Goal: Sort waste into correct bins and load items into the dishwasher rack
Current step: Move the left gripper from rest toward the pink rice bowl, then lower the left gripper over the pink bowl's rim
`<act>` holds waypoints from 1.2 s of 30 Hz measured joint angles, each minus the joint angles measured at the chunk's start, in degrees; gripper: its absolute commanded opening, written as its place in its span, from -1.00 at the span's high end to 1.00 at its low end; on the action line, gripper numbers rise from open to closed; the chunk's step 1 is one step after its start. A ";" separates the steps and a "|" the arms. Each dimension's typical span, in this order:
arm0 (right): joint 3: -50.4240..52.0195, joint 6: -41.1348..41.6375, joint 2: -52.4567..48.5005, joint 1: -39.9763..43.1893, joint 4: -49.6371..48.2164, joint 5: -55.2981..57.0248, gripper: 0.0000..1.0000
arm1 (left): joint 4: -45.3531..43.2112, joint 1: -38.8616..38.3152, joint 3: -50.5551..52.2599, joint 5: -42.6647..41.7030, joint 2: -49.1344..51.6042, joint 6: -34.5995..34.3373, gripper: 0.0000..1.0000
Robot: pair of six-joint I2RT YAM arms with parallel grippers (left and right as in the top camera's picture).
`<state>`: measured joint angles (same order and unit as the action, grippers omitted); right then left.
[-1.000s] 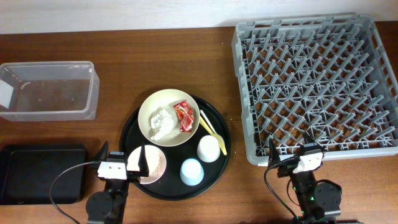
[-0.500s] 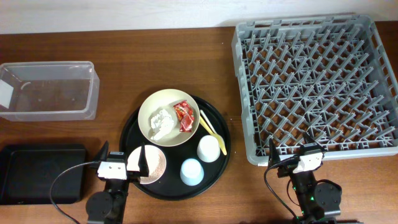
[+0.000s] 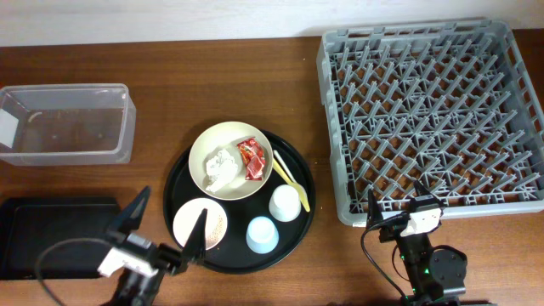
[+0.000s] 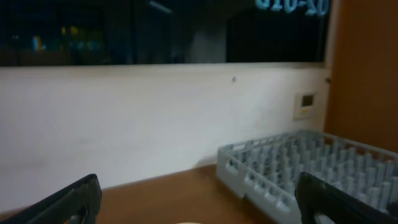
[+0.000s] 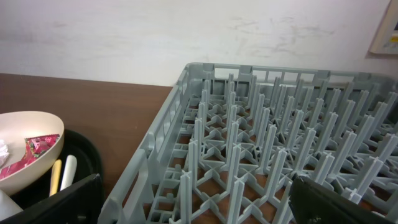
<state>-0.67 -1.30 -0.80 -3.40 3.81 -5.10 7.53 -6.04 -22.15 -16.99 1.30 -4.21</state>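
The large cream bowl (image 3: 204, 149) on the round black tray holds the white tissue wad (image 3: 219, 163) and the red wrapper (image 3: 249, 157). The pink bowl (image 3: 201, 223) holds rice grains. The white cup (image 3: 286, 203) and blue cup (image 3: 262, 235) stand upside down, and the yellow and white utensils lie beside them. My left gripper (image 3: 176, 202) is open and empty over the tray's left edge, beside the pink bowl. My right gripper (image 3: 398, 200) is open and empty at the front edge of the grey rack (image 3: 429, 119). The right wrist view shows the rack (image 5: 261, 155), bowl (image 5: 18, 127) and wrapper (image 5: 34, 149).
The clear tub (image 3: 66, 123) stands at the left. The shallow black tray (image 3: 51, 234) lies at the front left. The round black tray (image 3: 293, 157) sits in the middle. The left wrist view looks up at the wall, with the rack (image 4: 298, 174) at the right.
My left arm has risen and tilted, and its fingers are still spread wide across the tray's left edge. The pink bowl is more uncovered. The right arm has not moved.
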 measured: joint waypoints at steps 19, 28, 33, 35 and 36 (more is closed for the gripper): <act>0.00 -0.04 -0.11 0.00 0.00 -0.20 -0.96 | 60.35 0.00 -69.46 -12.76 69.96 4.61 -0.98; 0.00 0.02 -0.11 0.00 0.00 -0.20 -0.96 | 69.77 -0.09 -69.90 -9.62 89.59 1.99 0.03; 0.00 0.00 -0.11 0.00 0.00 -0.20 -0.96 | 77.29 -3.76 -69.92 8.11 84.37 -12.63 0.11; 0.00 0.00 -0.11 0.00 0.00 -0.22 -0.96 | 80.59 -8.59 -69.94 11.89 79.95 -16.70 0.12; 0.00 -0.02 -0.11 0.00 0.00 -0.20 -0.96 | 81.68 -11.78 -69.94 13.29 78.27 -18.36 0.13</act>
<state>-0.67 -1.32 -0.91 -3.40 3.81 -5.30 89.21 -17.82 -92.09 -3.70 79.57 -22.57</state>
